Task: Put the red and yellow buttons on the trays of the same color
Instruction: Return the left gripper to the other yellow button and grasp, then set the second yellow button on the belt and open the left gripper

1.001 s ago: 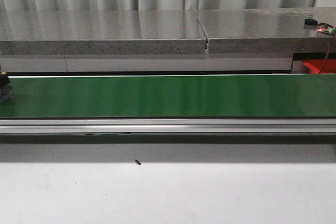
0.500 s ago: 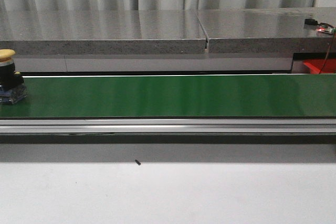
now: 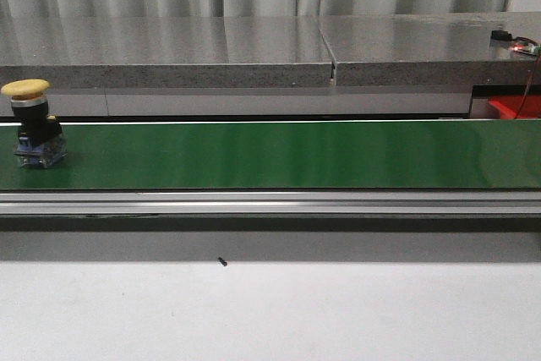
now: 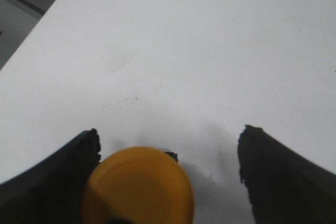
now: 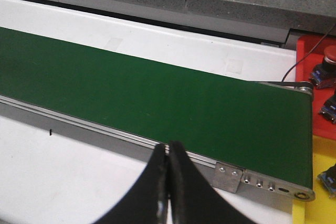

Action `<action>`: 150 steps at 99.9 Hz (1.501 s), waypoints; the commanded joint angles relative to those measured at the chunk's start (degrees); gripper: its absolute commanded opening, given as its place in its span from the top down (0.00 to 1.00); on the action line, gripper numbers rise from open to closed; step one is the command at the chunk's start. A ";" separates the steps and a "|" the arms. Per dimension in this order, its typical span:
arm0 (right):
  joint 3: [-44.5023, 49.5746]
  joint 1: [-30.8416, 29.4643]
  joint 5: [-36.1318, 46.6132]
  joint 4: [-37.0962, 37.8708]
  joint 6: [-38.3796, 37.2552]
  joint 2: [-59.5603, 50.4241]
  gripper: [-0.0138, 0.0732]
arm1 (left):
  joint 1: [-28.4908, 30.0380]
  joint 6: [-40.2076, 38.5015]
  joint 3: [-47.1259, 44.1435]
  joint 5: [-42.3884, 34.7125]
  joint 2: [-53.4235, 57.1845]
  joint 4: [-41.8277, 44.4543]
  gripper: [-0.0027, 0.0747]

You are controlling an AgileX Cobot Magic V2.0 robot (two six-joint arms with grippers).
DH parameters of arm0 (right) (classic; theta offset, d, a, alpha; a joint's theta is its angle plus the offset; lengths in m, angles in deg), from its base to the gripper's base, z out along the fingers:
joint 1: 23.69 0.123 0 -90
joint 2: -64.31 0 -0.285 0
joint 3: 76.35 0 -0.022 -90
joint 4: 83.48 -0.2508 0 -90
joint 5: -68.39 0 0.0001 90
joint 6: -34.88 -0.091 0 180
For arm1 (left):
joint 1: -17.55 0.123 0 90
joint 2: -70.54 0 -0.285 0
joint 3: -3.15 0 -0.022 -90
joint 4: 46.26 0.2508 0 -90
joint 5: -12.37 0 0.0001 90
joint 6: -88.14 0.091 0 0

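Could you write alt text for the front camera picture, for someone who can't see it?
A yellow button with a mushroom cap stands upright at the far left of a long green conveyor belt. Behind the belt runs a grey speckled counter; in front lies a white table. No claw appears.

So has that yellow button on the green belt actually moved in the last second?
Yes. The yellow button has travelled rightward along the green belt, coming fully into the front view from the left edge, closer to the seam in the grey counter behind.
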 commanded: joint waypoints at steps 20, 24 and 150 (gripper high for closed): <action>-1.33 -0.19 3.71 -0.94 0.22 0.19 0.92 | -0.27 0.00 1.79 -1.83 3.89 -0.21 0.90; -1.33 -0.19 3.71 -0.94 0.22 0.19 0.92 | -0.27 0.00 1.79 -1.41 4.15 -0.21 0.96; -1.33 -0.19 3.71 -0.94 0.22 0.19 0.92 | -21.02 0.00 -20.62 7.49 37.32 -3.86 0.99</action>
